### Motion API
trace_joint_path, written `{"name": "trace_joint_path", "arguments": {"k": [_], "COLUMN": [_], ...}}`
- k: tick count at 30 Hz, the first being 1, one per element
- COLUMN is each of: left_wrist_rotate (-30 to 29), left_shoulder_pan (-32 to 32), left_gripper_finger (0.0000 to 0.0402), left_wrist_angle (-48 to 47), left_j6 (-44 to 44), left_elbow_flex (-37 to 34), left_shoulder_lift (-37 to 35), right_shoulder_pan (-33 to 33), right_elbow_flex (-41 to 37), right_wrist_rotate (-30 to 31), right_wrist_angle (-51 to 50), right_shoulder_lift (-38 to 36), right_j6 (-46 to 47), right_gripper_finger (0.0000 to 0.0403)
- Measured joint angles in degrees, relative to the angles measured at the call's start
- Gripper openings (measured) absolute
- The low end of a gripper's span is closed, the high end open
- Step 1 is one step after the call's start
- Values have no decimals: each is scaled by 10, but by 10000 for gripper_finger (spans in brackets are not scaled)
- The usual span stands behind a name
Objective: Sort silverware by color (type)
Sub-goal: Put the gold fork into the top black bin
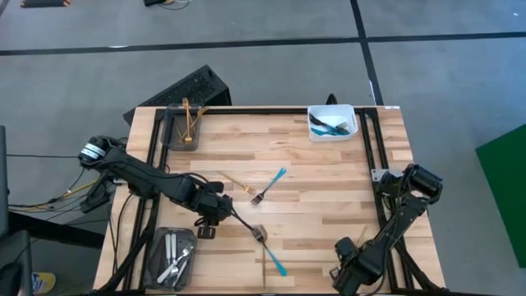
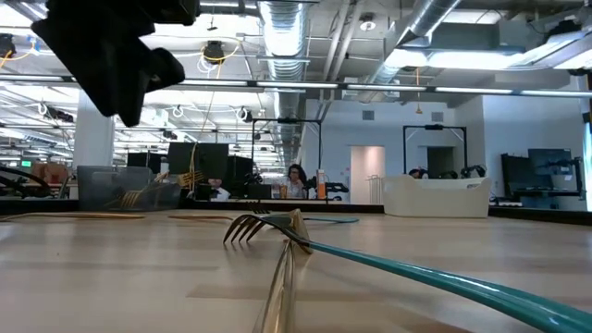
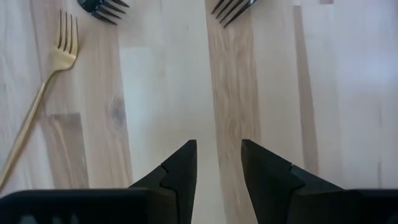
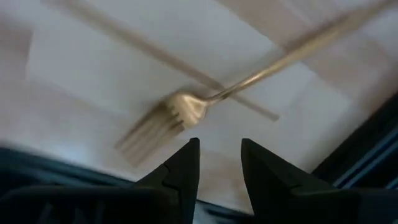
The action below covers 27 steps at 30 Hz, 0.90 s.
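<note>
The left gripper (image 1: 215, 215), fingers apart and empty, hangs near a gold fork (image 1: 237, 182); the right gripper (image 4: 219, 163), maybe empty too, fingers apart.

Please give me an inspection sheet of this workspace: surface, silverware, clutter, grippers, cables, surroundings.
Surface: wooden table, dark frame.
Job's things: gold forks in far-left tray; silver pieces in near-left tray; blue-handled pieces in white bin; loose blue-handled forks; loose gold forks.
Clutter: nothing seen.
Grippers: left gripper open, empty, over table; right gripper open, empty, above gold fork.
Cables: beside left arm base.
Surroundings: grey floor, workshop behind.
</note>
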Motion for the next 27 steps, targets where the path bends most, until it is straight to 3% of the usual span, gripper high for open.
{"name": "trace_joint_path", "arguments": {"k": [10,13,16,23,27], "left_wrist_rotate": [-30,-31,-56,-110,-137], "left_shoulder_pan": [-15,-20,-31,-70,-84], "left_gripper_finger": [111,111,111,111,111], "left_wrist_angle": [-3,-14,-32,-56,-55], "left_j6": [-57,-78,-106,-182,-192], "left_elbow_flex": [-10,-10,-10,-10,-10], "left_shoulder_lift": [-48,-58,-62,-61,-61], "right_shoulder_pan": [-1,9,22,36,42], "right_elbow_flex": [0,0,-10,-40,-41], "right_wrist_rotate": [34,61,70,70,71], "right_wrist_angle": [-94,-107,-100,-86,-18], "right_shoulder_lift": [11,22,36,50,50], "right_j6": [-531,-652,-711,-726,-793], "right_gripper_finger": [134,133,134,134,132]}}
